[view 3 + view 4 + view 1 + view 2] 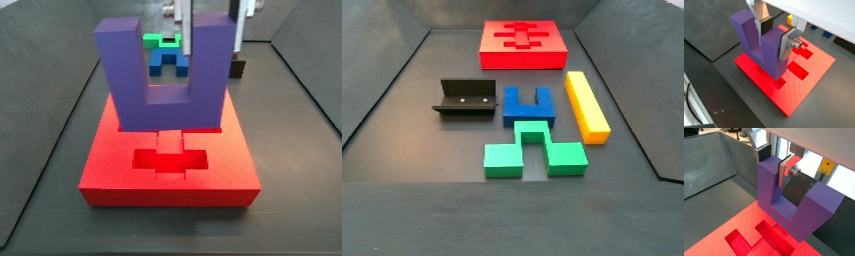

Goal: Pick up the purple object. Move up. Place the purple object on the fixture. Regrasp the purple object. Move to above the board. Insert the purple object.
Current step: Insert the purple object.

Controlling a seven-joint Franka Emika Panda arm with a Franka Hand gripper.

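The purple object [127, 70] is a U-shaped block hanging with its two prongs up, close over the red board [120, 170]. My gripper [214, 35] comes down from above and is shut on one prong. Both wrist views show that prong clamped between the dark pads, with the gripper [774, 37] [775, 164] around the purple object [751, 35] [817, 208]. Below it the board [817, 62] [724, 225] shows its recessed cut-outs [167, 158]. The black fixture [465, 98] stands bare on the floor in front of the board [492, 55]. That side view shows neither gripper nor purple object.
A blue arch block [529, 103], a green notched block [536, 148] and a long yellow bar [587, 103] lie beside the fixture. Grey walls [711, 163] close in the dark floor on its sides.
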